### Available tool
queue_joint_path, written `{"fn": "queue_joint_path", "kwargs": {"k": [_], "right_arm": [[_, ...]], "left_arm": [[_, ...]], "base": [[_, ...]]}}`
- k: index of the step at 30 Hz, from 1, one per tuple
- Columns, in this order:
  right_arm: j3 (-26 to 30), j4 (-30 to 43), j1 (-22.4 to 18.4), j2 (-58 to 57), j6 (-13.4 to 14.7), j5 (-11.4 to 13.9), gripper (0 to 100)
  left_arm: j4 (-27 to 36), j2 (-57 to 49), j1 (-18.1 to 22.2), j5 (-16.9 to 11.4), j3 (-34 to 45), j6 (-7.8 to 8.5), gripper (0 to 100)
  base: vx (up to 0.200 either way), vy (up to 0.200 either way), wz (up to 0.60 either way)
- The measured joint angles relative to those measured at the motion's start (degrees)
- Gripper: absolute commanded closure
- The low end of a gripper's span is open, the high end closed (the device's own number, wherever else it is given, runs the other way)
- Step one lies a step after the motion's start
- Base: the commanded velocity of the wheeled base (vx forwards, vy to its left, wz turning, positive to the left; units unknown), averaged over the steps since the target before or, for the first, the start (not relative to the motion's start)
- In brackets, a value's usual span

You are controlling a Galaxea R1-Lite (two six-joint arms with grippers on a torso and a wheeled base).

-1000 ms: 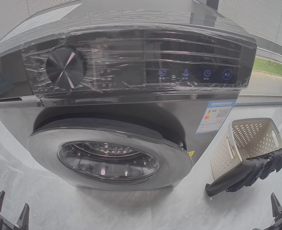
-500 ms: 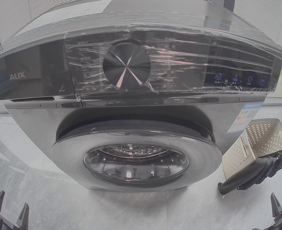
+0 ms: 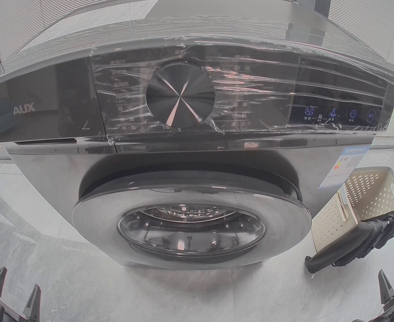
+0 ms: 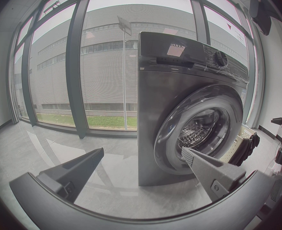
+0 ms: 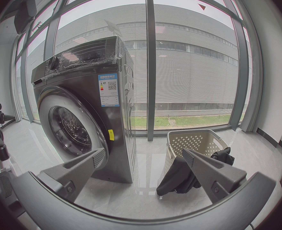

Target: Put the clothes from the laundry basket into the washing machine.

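Now, with the head camera swung to centre the washing machine [image 3: 49,171] (its door [image 3: 191,229] shut), the left gripper [image 4: 142,150] and right gripper [image 5: 143,150] hang wide open and empty, dark clothes [image 3: 353,242] draped over the laundry basket [image 3: 371,191] at right, none loaded.

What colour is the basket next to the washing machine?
The basket is cream with little star-shaped holes. The right wrist view shows it best.
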Motion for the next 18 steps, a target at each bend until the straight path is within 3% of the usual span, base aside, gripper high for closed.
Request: {"fn": "queue_joint_path", "kwargs": {"k": [18], "right_arm": [[0.0, 0.0, 0.0, 0.0, 0.0, 0.0, 0]], "left_arm": [[0.0, 0.0, 0.0, 0.0, 0.0, 0.0, 0]], "base": [[0.0, 0.0, 0.0]]}}
